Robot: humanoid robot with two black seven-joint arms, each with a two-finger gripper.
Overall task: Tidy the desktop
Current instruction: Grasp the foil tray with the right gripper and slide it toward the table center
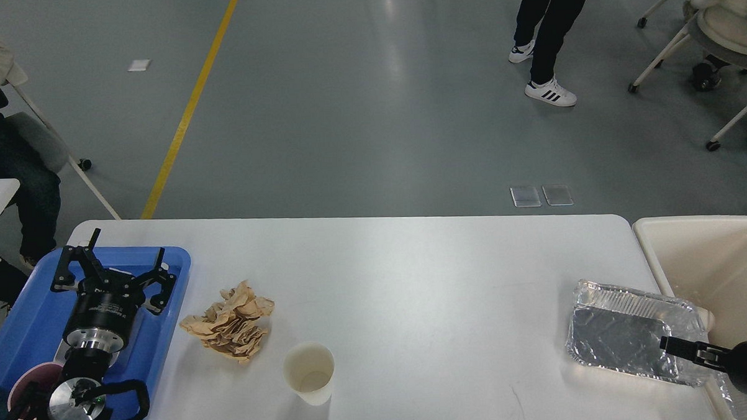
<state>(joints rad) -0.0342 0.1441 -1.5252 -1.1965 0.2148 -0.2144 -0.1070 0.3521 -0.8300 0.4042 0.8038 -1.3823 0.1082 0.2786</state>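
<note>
The white desktop [413, 283] bears a crumpled brown paper [231, 322], a white paper cup [309, 372] standing upright and a silver foil tray [632, 332] at the right edge. My left gripper [126, 254] is open and empty above the blue tray [166, 317] at the left. My right gripper [673, 344] comes in from the lower right, its tip over the foil tray's right side. Its fingers cannot be told apart.
A cream plastic bin [710, 254] stands off the table's right end, with some foil in it. A pink cup [28, 380] and a flat metal item sit in the blue tray. People and chairs are on the floor beyond.
</note>
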